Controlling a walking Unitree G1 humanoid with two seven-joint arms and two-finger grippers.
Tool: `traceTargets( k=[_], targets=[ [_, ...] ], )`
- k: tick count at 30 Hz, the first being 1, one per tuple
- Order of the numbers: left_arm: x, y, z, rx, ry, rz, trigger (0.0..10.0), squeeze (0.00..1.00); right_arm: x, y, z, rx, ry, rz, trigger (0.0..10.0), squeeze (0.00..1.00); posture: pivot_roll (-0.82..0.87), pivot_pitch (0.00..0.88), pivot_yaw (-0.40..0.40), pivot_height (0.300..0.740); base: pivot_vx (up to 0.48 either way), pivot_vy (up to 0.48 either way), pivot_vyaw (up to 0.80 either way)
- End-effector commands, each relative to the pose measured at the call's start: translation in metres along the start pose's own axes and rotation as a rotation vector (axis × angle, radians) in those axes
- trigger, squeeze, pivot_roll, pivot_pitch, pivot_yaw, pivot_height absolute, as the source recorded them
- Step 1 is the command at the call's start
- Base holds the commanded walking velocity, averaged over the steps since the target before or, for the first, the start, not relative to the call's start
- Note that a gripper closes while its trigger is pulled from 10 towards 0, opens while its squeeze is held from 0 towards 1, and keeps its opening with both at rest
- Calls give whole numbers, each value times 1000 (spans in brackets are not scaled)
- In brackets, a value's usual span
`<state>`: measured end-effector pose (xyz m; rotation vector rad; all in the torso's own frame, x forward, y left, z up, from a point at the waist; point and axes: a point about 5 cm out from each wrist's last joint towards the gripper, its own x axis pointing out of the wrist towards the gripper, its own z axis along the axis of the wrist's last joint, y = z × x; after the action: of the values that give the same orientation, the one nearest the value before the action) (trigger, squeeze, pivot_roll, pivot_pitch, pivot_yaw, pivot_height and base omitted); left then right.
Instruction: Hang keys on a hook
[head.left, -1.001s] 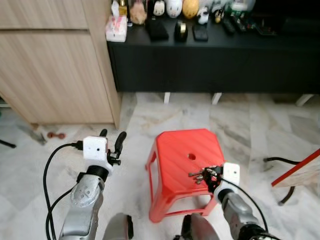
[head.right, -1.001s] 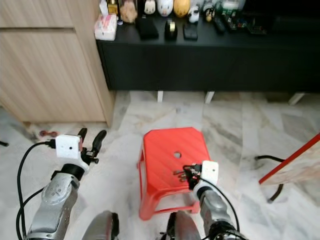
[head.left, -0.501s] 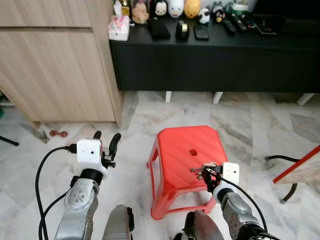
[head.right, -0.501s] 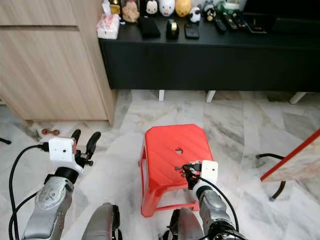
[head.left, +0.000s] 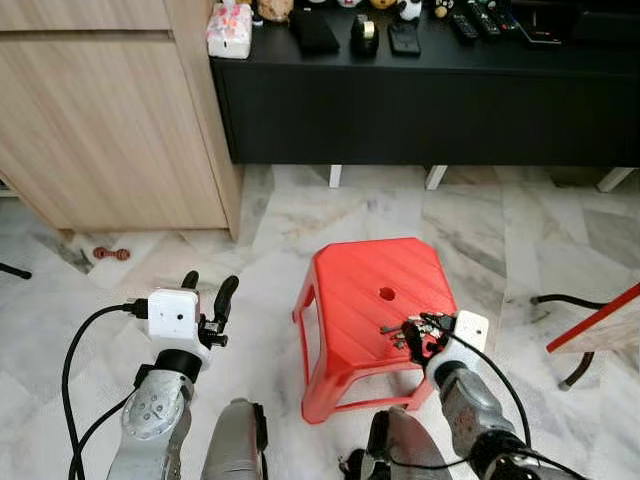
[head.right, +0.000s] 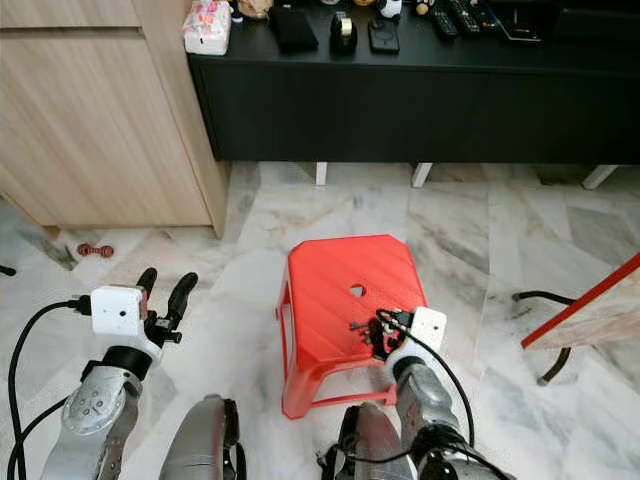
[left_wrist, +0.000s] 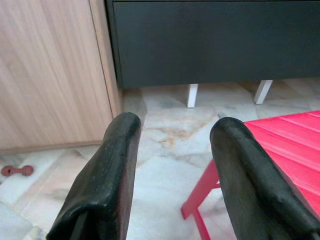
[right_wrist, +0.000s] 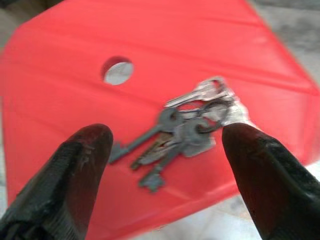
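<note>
A bunch of dark and silver keys (right_wrist: 185, 130) lies on the red plastic stool (head.left: 365, 280), near its front right edge. My right gripper (head.left: 418, 336) hovers just over the keys (head.left: 393, 331), open, with one black finger on each side of the bunch and not touching it. My left gripper (head.left: 208, 288) is held up over the marble floor to the left of the stool. It is open with nothing between its fingers (left_wrist: 117, 165).
A long black console (head.left: 420, 100) with remotes and a tissue box (head.left: 228, 30) runs along the back. A wooden cabinet (head.left: 100, 120) stands at back left. A small red object (head.left: 110, 254) lies on the floor. A black cable (head.left: 560, 300) and a red-edged board (head.left: 600, 325) are at right.
The head view has shifted and looks further down. My left gripper sits a little lower in the picture. The right gripper stays open over the keys on the stool.
</note>
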<state>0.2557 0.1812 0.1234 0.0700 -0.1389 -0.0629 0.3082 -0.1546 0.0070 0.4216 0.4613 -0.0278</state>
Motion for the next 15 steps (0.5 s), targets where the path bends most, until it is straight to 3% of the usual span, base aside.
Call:
traceTargets(
  k=[1,3,4,5,6,15],
  targets=[
    [-5,-2,1,5,12,1,10000,0,0,0,-4,68,30,-5,10000,1000,238,286,-94,635,0,0,0],
    [-7,-1,2,7,13,3,10000,0,1,3,-2,95,26,8,10000,1000,243,291,-94,635,0,0,0],
    [-8,0,3,9,14,5,10000,0,2,5,-1,102,24,15,10000,75,244,295,-95,635,0,0,0],
    [-8,0,3,9,14,5,10000,0,2,5,-1,102,24,15,10000,75,244,295,-95,635,0,0,0],
    [-10,1,3,11,15,7,10000,0,3,7,-1,114,25,15,10000,0,246,298,-95,635,0,0,0],
    [-16,0,6,15,24,13,10000,0,4,4,9,216,-23,-23,10000,0,251,319,-98,635,0,0,0]
  ],
)
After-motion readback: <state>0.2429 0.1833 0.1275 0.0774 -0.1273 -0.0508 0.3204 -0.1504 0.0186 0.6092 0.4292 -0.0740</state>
